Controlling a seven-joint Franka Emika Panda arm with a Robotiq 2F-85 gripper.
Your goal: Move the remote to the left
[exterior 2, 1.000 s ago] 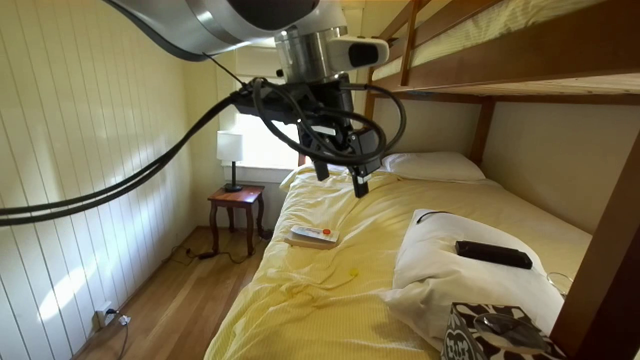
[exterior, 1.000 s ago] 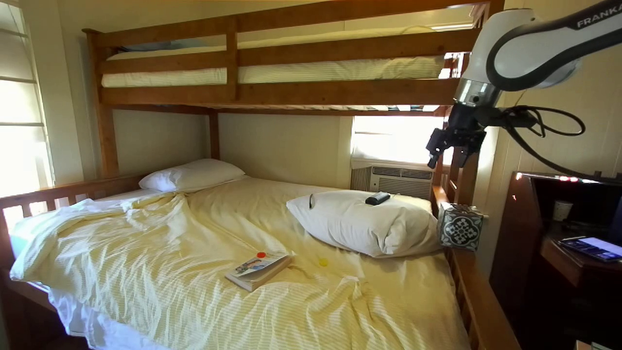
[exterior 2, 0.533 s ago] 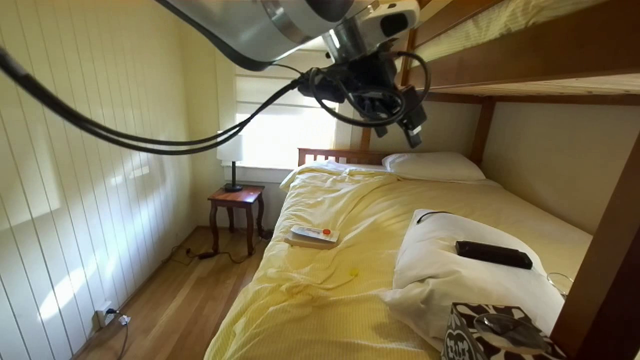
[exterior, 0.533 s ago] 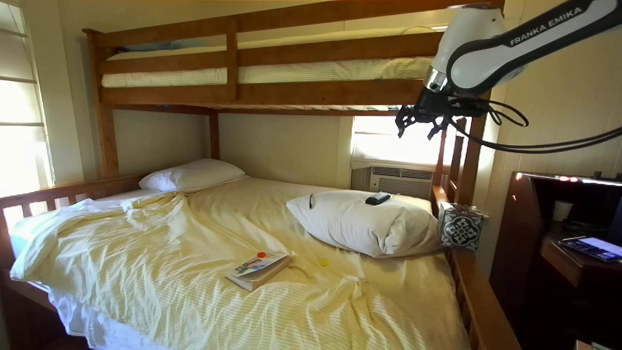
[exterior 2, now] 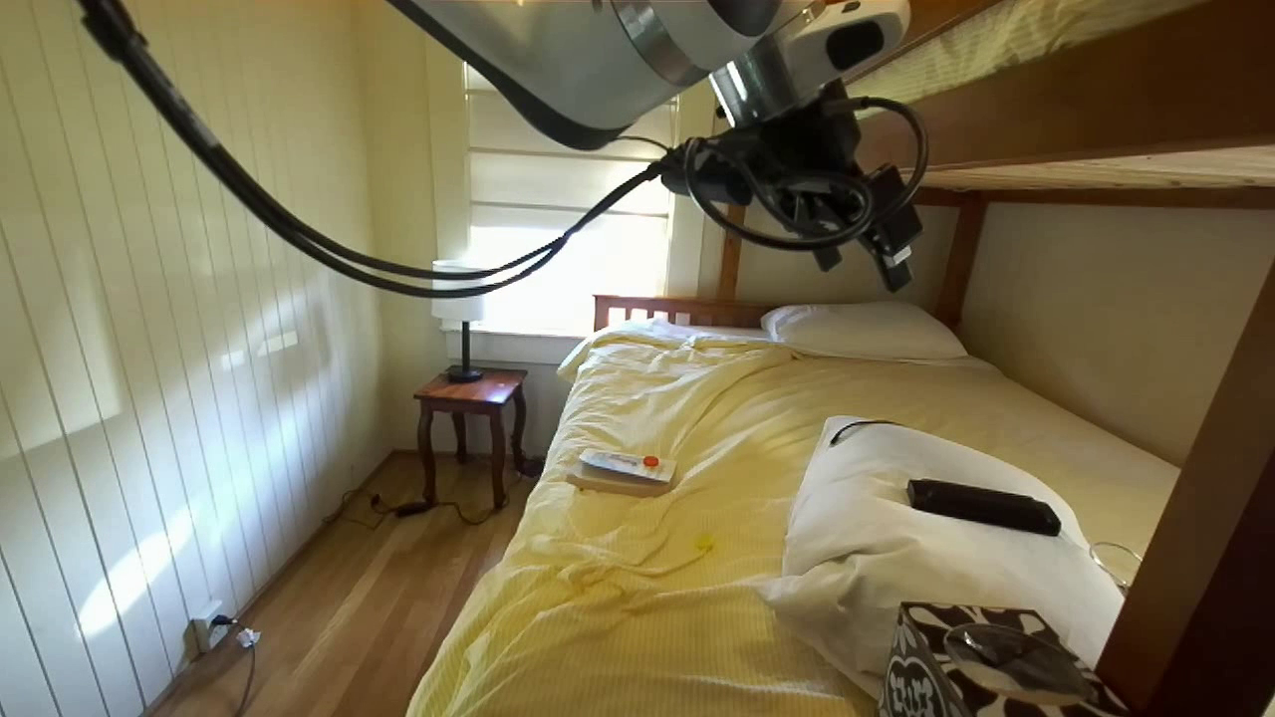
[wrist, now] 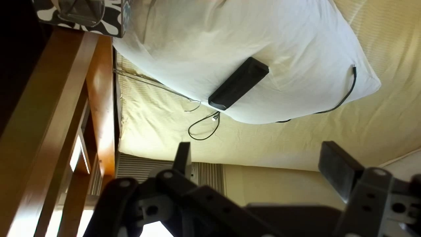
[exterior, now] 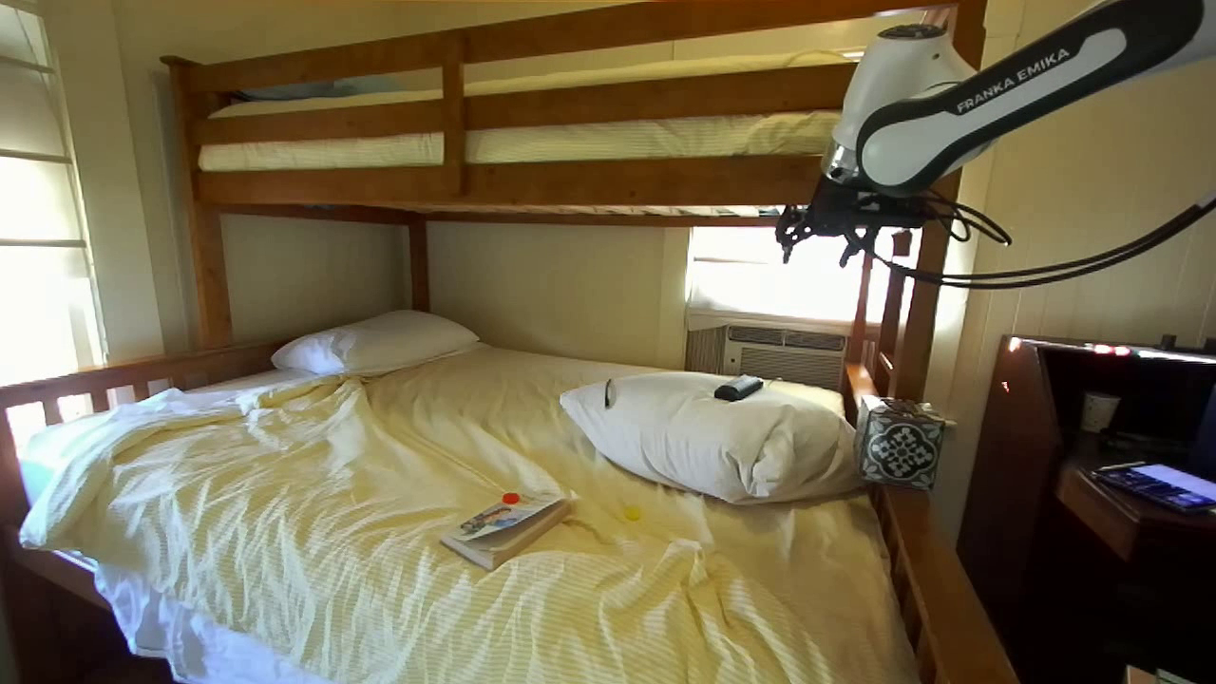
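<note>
The remote (exterior: 739, 388) is a slim black oblong lying on top of the white pillow (exterior: 703, 442). It also shows in an exterior view (exterior 2: 984, 506), near the pillow's far edge, and in the wrist view (wrist: 239, 83), lying diagonally. My gripper (exterior: 816, 255) is open and empty, high above the bed and well above the pillow. In an exterior view the gripper (exterior 2: 863, 271) hangs tilted under the upper bunk's level. In the wrist view the spread fingers (wrist: 256, 148) have nothing between them, and the remote is beyond them, towards the top of the picture.
A patterned box (exterior: 901, 444) stands beside the pillow on the wooden bed rail (exterior: 940, 579). A book (exterior: 505, 530) lies on the yellow cover. The upper bunk (exterior: 608, 180) and a bedpost (exterior 2: 1195, 498) are near the arm. Thin black cables (wrist: 204, 130) lie by the pillow.
My gripper has risen and moved left in one exterior view, right in the other, swinging over towards the pillow side, and tilted. It stays open. The remote and pillow have not moved.
</note>
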